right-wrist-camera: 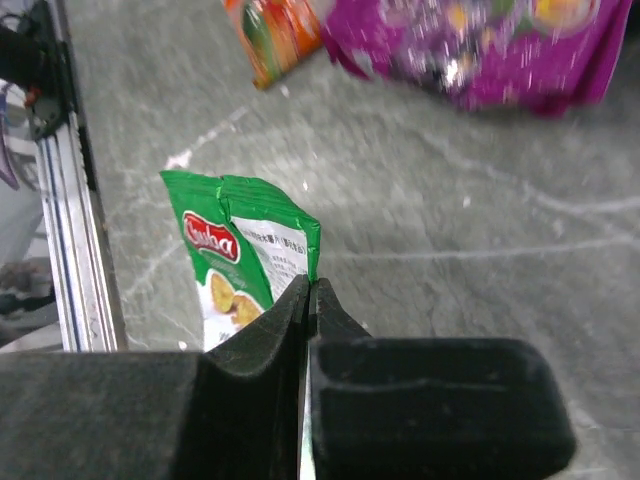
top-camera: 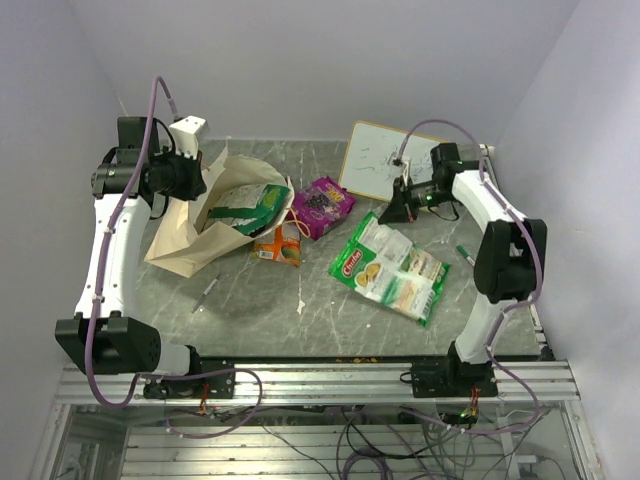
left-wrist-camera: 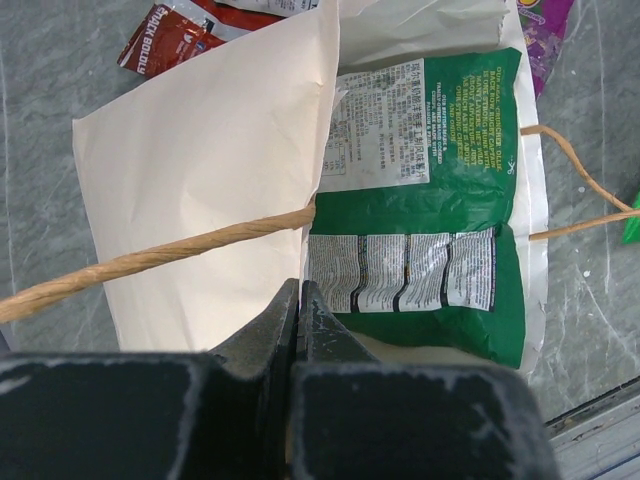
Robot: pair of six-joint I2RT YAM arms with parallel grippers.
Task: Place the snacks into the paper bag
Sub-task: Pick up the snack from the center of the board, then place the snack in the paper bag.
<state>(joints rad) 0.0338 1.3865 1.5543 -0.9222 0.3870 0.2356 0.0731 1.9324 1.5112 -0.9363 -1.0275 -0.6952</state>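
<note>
The paper bag point(top-camera: 190, 240) lies on its side at the left with its mouth toward the middle. My left gripper point(top-camera: 190, 178) is shut on the bag's rim point(left-wrist-camera: 200, 150), fingertips pinched together beside the cord handle point(left-wrist-camera: 150, 262). A green snack packet point(left-wrist-camera: 430, 230) lies inside the mouth. On the table lie an orange packet point(top-camera: 280, 245), a purple packet point(top-camera: 322, 205) and a large green-and-white packet point(top-camera: 390, 268). My right gripper point(top-camera: 400, 205) is shut on the upper edge of the green-and-white packet point(right-wrist-camera: 240, 250), which bends up at the jaws point(right-wrist-camera: 312, 285).
A framed whiteboard point(top-camera: 385, 150) lies at the back, behind my right gripper. A thin pen lies near the front and a green marker point(top-camera: 465, 255) at the right. A red packet point(left-wrist-camera: 165, 40) shows beyond the bag. Walls close in on three sides.
</note>
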